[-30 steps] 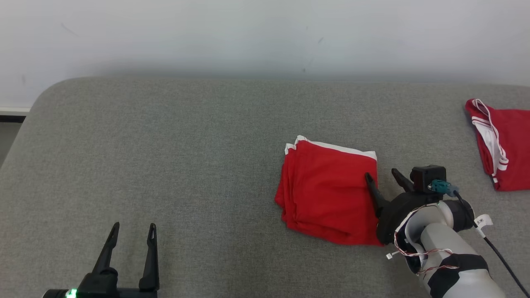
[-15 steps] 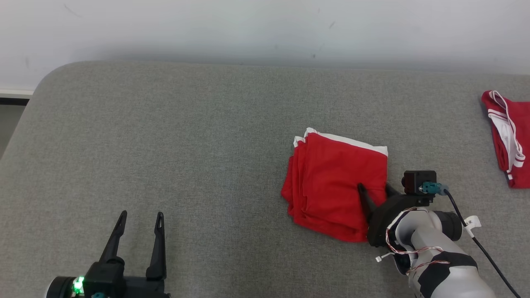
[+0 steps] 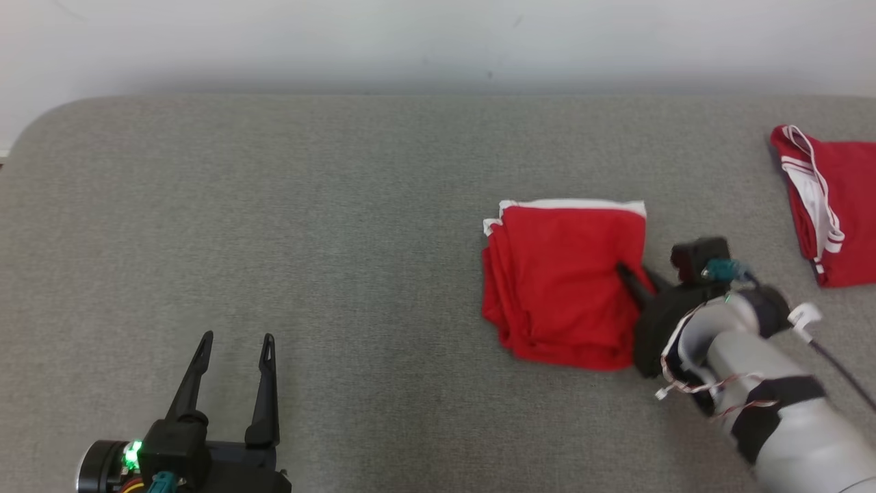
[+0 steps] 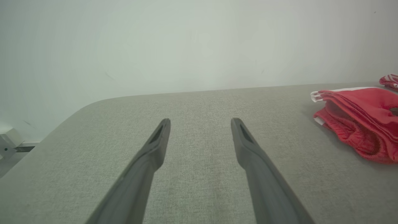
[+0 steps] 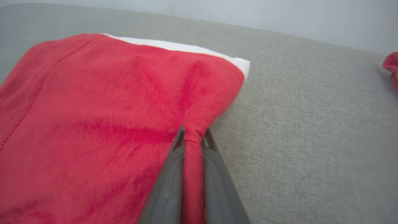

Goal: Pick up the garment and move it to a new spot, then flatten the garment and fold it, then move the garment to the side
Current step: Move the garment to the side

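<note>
The folded red garment (image 3: 561,281) with a white band along its far edge lies right of centre on the grey padded surface (image 3: 308,226). My right gripper (image 3: 638,277) is shut on a pinch of its right edge; in the right wrist view the cloth (image 5: 108,118) bunches up between the two fingers (image 5: 169,183), gripper (image 5: 193,135). At the lower left my left gripper (image 3: 237,339) stands open over bare surface, well away from the garment. In the left wrist view it is the gripper (image 4: 200,120), with the garment (image 4: 360,118) at the far right.
A second red garment with white trim (image 3: 831,202) lies at the far right edge of the surface. A pale wall (image 3: 438,41) runs behind the surface. The surface's rounded corner is at the upper left.
The right gripper has closed on the garment's right edge, which it straddled open before. The garment has turned and shifted slightly. The head camera has also moved.
</note>
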